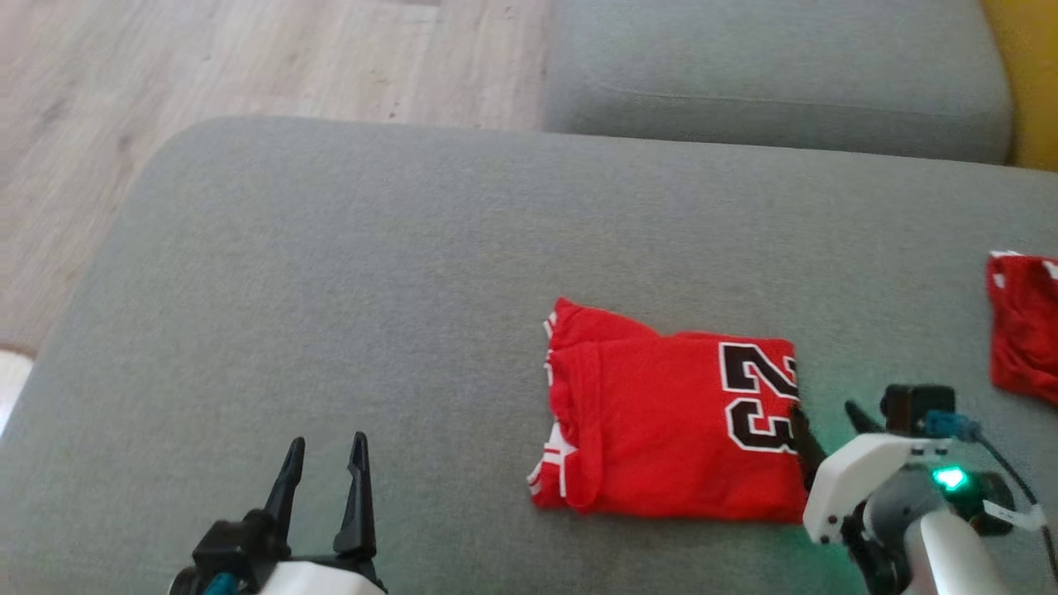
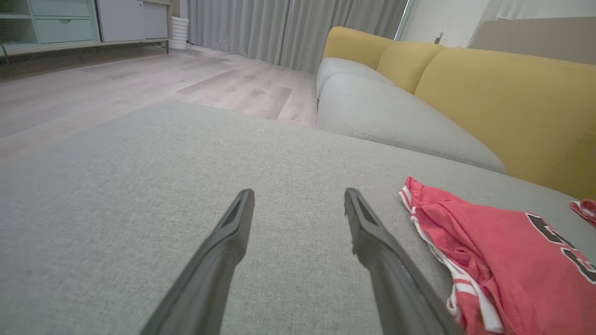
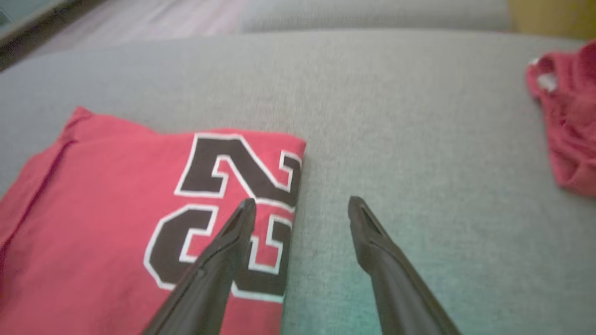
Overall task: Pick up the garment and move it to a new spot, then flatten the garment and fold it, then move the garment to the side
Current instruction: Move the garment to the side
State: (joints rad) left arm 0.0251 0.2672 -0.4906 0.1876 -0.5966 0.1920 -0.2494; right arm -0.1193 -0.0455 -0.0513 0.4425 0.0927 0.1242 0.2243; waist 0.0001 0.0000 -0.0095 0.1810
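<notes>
The garment is a red jersey with a black and white number 23, folded into a neat rectangle on the grey sofa seat. It also lies at the lower right of the left wrist view and at the left of the right wrist view. My right gripper hovers open at the jersey's right edge, one finger over the number, the other over bare cushion. Well to the jersey's left, my left gripper stands open over bare cushion, holding nothing.
A second red garment lies crumpled at the seat's right edge. Another grey cushion and yellow backrests lie beyond. Wooden floor drops off past the seat's far and left edges.
</notes>
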